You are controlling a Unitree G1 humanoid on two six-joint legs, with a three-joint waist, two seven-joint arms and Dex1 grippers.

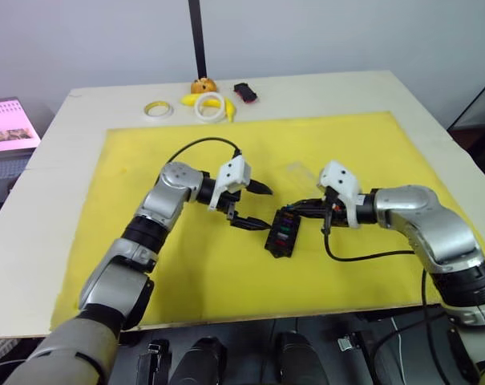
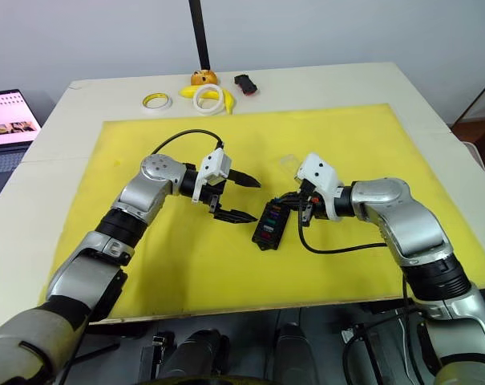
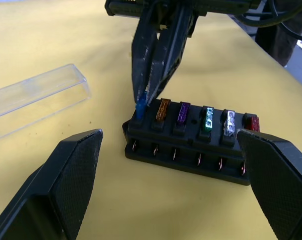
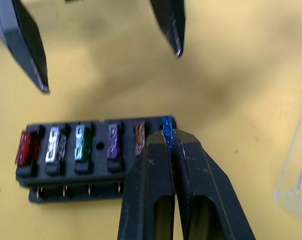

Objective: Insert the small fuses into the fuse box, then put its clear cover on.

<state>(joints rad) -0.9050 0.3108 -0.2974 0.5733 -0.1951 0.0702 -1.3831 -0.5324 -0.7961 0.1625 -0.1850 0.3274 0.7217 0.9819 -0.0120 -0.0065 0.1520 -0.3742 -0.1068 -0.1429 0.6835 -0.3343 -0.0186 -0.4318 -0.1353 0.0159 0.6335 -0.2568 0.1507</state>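
Observation:
The black fuse box lies on the yellow mat between my two grippers. One row holds orange, purple, green, grey and red fuses. My right gripper is shut on a blue fuse, whose lower end touches the end slot beside the orange one. My left gripper stands open just left of the box, a finger on each side and nothing held. The clear cover lies flat on the mat just beyond the box.
The yellow mat covers most of the pale table. At the back edge sit two tape rings, a small orange object and a black-and-red object. A laptop stands off the table's left.

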